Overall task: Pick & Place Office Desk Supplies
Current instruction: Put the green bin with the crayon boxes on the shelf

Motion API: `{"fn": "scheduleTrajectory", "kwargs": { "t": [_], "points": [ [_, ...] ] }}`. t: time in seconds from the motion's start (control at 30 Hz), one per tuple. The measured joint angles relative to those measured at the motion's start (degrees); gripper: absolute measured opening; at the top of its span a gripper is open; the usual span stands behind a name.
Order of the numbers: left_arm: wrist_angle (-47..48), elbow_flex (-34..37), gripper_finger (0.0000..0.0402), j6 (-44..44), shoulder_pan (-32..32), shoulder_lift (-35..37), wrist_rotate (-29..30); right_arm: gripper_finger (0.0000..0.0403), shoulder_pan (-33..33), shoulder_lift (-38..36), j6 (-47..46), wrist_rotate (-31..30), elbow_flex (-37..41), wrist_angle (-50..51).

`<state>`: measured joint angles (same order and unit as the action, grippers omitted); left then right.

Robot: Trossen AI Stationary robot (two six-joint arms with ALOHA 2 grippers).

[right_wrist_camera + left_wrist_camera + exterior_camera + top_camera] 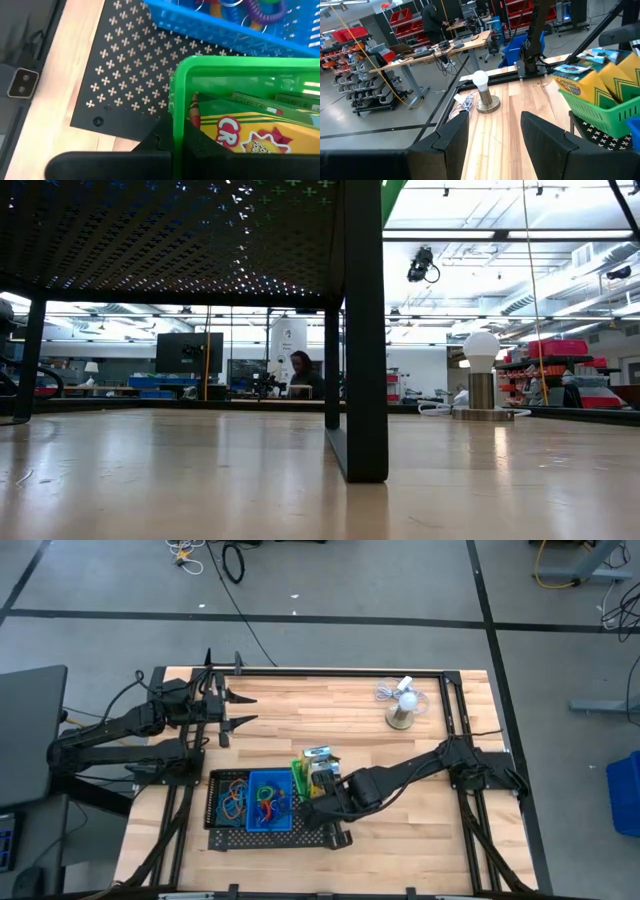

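Wooden table [420, 770]: your right gripper [177, 142] is clamped on the loaded green bin [240, 70], not yet released onto the black mesh tray [130, 75]; left gripper [492, 135] idles half-open, empty.

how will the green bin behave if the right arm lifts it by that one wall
The right gripper pinches only one wall of the green bin, so it would probably tilt. The crayon box inside adds weight and may slide. The thin rim likely flexes.

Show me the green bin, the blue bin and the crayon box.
green bin [178, 105], right wrist view, on its near rim.
blue bin [268, 802], high view, on its middle.
crayon box [250, 137], right wrist view, on its printed yellow face.
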<state>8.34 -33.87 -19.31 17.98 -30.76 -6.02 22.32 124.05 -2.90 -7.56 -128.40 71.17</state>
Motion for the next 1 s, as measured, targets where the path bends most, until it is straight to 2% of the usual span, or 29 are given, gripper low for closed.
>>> {"fn": "scheduleTrajectory", "kwargs": {
  "t": [1.0],
  "points": [
    [-1.51, 0.00, 0.0188, -0.33, 0.01, 0.04, -0.02, 0.0000, -1.67, 0.59, -0.92, 6.61, 0.04, -3.94]
  ]
}}
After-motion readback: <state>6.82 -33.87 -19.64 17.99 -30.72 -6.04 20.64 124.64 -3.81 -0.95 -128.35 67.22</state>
